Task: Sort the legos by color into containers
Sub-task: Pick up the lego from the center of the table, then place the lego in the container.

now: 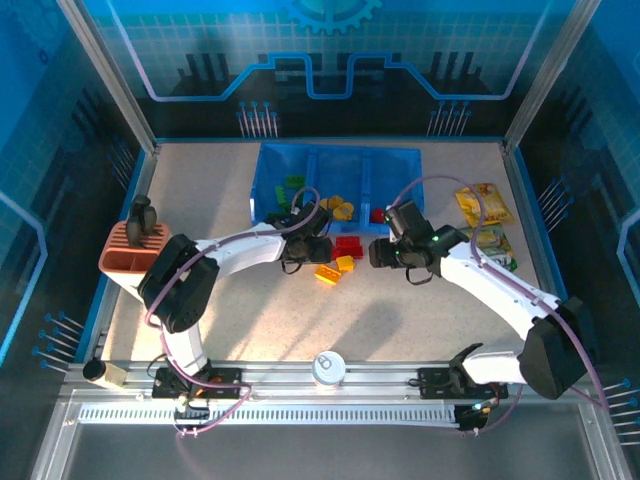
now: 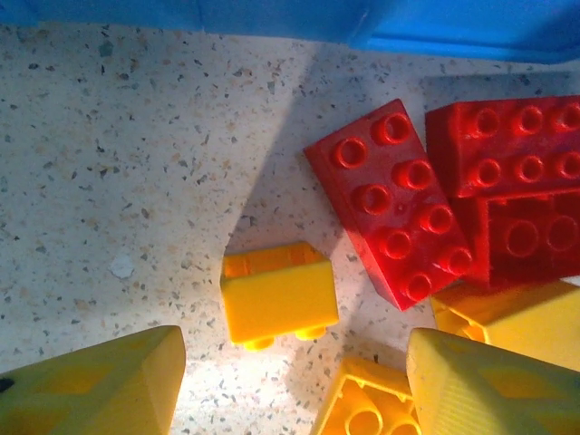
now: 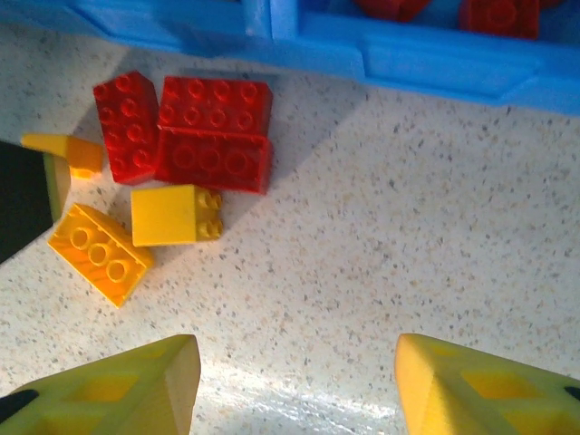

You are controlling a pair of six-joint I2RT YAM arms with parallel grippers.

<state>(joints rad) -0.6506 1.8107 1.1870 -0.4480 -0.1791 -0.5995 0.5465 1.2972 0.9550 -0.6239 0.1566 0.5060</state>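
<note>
Legos point(image 1: 338, 258): lying loose, red and yellow, just in front of the tray point(image 1: 262, 195). Hovering the left gripper point(image 2: 294, 349), spread wide, over a yellow brick point(image 2: 276, 292) there; holding the right gripper point(image 3: 294, 349) likewise gaping beside that tray. Seemingly starting a pick: needing lowering, closing, then carrying into the tray among the yellows.

Three red legos point(image 3: 216, 104) and three yellow legos point(image 3: 177, 215) loose on the tabletop point(image 3: 408, 227); three tray compartments point(image 1: 395, 172); two snack packets point(image 1: 483, 203).
</note>
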